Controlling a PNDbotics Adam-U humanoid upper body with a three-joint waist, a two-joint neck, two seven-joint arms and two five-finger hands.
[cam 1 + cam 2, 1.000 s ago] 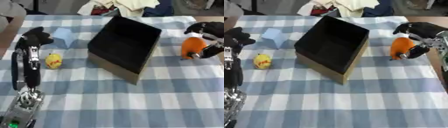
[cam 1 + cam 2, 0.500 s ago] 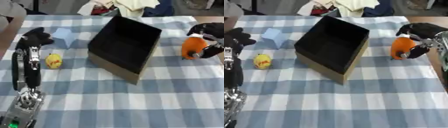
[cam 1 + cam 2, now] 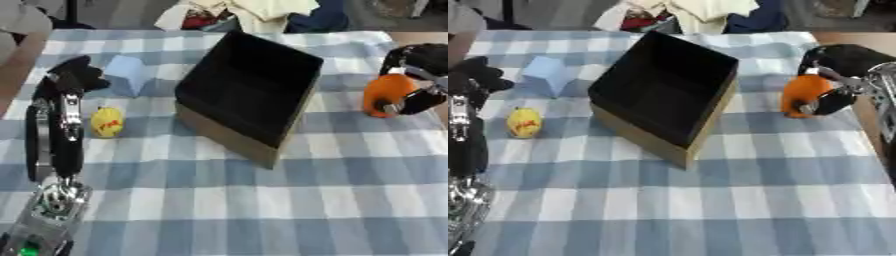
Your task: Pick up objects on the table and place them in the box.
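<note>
Right hand (image 3: 837,75) curled round orange object (image 3: 802,93), partly hiding it; left hand's (image 3: 74,75) fingers unclear.

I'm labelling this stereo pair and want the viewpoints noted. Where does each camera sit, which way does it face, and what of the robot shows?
Left eye view: in the head, looking down at the checked tablecloth; the left hand and its arm at left, the right hand curled round an orange object at right.
Right eye view: beside it, facing likewise; the left arm is partly cut off.
Both share the black box, yellow object and blue object.
</note>
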